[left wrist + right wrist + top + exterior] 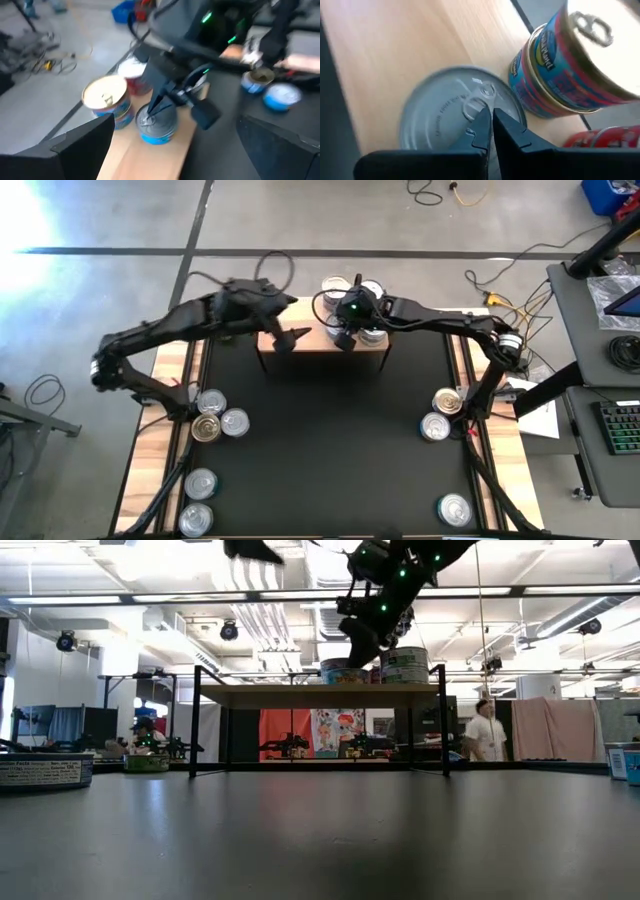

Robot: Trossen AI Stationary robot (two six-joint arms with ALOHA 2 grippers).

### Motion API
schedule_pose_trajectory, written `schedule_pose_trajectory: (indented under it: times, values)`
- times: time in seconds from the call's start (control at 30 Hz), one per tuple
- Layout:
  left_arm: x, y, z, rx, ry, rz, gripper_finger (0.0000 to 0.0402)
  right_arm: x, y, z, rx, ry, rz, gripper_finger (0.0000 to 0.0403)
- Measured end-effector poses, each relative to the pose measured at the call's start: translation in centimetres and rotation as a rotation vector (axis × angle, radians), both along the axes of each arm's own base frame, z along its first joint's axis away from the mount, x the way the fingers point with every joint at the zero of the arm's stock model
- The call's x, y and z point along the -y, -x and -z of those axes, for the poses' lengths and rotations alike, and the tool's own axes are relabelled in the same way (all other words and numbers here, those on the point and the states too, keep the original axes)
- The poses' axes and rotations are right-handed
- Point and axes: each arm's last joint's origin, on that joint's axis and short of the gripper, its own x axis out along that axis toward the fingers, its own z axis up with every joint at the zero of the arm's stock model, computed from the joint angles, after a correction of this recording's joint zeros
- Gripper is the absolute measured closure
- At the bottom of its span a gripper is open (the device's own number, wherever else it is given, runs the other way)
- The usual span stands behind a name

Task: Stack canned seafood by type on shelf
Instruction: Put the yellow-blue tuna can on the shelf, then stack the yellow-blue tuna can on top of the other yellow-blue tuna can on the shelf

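On the shelf [322,348] at the far edge of the tabletop [165,395], a silver-lidded tin [462,112] lies flat on the wood, with a two-high stack of blue-labelled tins [570,65] just beside it and a red-labelled tin [602,137] next along. The right tool [490,122] hangs right over that silver lid, fingers pinched together, gripping nothing. The left tool [296,335] hovers above the shelf's left part, fingers spread wide and empty. More tins wait on the black mat [330,450]: a cluster at the left [215,420], a few at the right [440,415].
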Motion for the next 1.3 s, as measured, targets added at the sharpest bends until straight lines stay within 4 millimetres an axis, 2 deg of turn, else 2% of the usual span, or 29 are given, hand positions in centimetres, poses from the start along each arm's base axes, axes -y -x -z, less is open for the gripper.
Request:
schedule_pose_trajectory:
  times: [0.13,0.3,0.43,0.57,0.73,0.87,1.0,1.23,1.3]
  values:
    - [2.6,2.0,-2.0,0.084,-0.011,0.075,0.0002,-1.5,0.8,-2.7,0.1,0.005,0.003,0.039]
    - [6.4,3.1,-3.2,0.146,-0.03,0.182,0.0002,-4.0,2.4,-6.4,0.287,-0.068,0.048,0.039]
    - [9.4,2.9,-3.0,0.135,-0.048,0.247,0.0002,-7.6,3.7,-9.1,0.408,-0.12,0.01,0.039]
    - [12.5,2.0,-2.1,0.097,-0.049,0.342,0.0002,-12.0,4.9,-10.4,0.47,-0.196,-0.018,0.039]
    - [15.8,0.6,-0.6,0.044,-0.048,0.445,0.0002,-17.7,6.4,-10.0,0.405,-0.275,0.024,0.039]
    - [17.9,-0.6,0.6,0.021,-0.023,0.486,0.0002,-21.5,7.3,-8.8,0.309,-0.373,0.017,0.039]
    - [19.1,-1.8,1.9,-0.01,0.01,0.492,0.0002,-24.1,8.0,-7.5,0.203,-0.417,0.019,0.039]
    - [20.4,-4.7,4.3,-0.038,0.014,0.489,0.0002,-27.4,8.9,-5.3,0.013,-0.403,-0.016,0.039]
    - [20.8,-5.7,4.5,-0.012,0.078,0.462,0.0002,-28.4,9.5,-4.8,-0.055,-0.395,-0.05,0.039]
